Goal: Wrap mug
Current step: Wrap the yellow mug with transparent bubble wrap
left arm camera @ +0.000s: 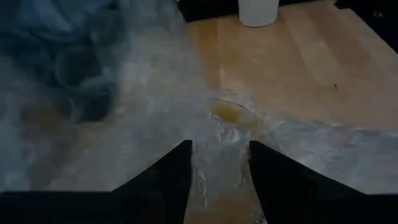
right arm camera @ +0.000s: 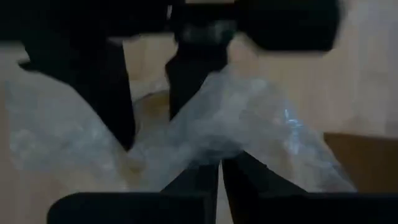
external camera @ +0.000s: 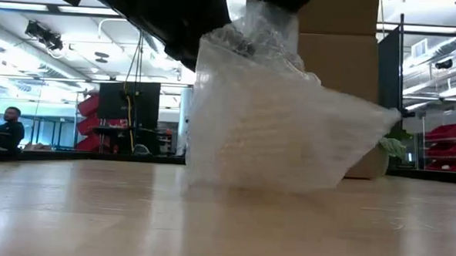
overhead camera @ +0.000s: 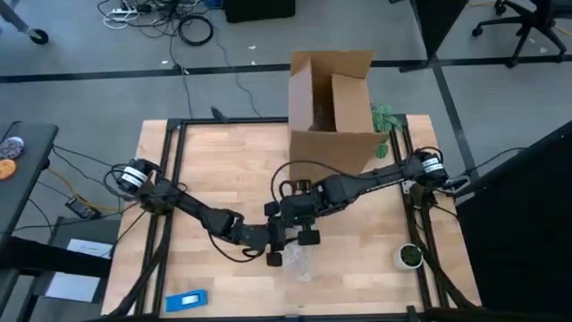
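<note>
Clear bubble wrap (external camera: 274, 122) hides the mug (left arm camera: 227, 113), which sits on the table just ahead of the left gripper (left arm camera: 219, 163), whose fingers are parted astride the wrap. The right gripper (right arm camera: 217, 168) pinches the wrap's top, closed.

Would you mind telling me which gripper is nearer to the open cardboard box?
The right. The right gripper sits at the table's middle, just in front of the cardboard box. The left gripper is beside it, slightly farther from the box, at the bubble wrap.

Wooden table (overhead camera: 223, 170): cardboard box (overhead camera: 332, 107), bubble wrap (overhead camera: 299, 259), blue packet (overhead camera: 188, 300), green-and-white cup (overhead camera: 409, 257).
</note>
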Tool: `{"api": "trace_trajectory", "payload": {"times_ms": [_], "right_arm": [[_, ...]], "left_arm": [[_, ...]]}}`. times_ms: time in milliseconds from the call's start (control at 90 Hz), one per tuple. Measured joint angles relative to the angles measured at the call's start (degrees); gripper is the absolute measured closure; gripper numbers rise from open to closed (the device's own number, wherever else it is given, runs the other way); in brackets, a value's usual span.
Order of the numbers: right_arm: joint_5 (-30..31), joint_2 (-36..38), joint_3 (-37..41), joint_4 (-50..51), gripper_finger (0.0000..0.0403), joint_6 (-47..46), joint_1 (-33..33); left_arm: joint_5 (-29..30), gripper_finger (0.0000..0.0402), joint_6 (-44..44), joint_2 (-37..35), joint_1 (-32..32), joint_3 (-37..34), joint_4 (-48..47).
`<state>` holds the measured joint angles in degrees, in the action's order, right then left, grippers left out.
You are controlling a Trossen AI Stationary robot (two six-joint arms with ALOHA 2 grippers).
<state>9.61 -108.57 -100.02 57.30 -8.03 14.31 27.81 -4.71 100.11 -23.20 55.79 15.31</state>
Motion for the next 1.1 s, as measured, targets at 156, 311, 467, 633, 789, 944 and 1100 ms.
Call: {"api": "trace_trajectory", "payload": {"times_ms": [156,311,467,633,789,944,1100], "right_arm": [[-0.8,0.0,6.6,-3.4,0.0403,-2.6,0.0],[-1.1,0.1,13.1,-10.6,0.0403,-3.8,-0.2],[-2.4,0.3,18.5,-18.7,0.0403,-3.5,-0.9],[-3.1,0.4,21.5,-22.7,0.0403,-3.3,-1.5],[-3.1,0.2,20.6,-22.2,0.0403,-2.4,-1.5],[-3.1,-0.1,18.3,-21.5,0.0403,-1.4,-0.9],[-0.7,-0.3,14.9,-16.8,0.0403,-1.4,0.6]], "left_arm": [[0.7,0.0259,0.0,-1.3,0.0,-0.1,-1.1],[1.0,0.0259,0.0,-1.5,0.0,-0.1,-1.0],[1.2,0.0259,0.0,-1.5,0.0,-0.1,-0.8],[1.3,0.0259,0.0,-2.2,0.0,-0.1,-0.9],[1.2,0.0259,-0.1,-5.6,-0.4,-0.1,-4.8],[2.5,0.0259,-1.7,-10.7,-0.9,-0.1,-12.1],[3.5,0.0259,-8.5,-13.0,-2.3,0.1,-20.9]]}}
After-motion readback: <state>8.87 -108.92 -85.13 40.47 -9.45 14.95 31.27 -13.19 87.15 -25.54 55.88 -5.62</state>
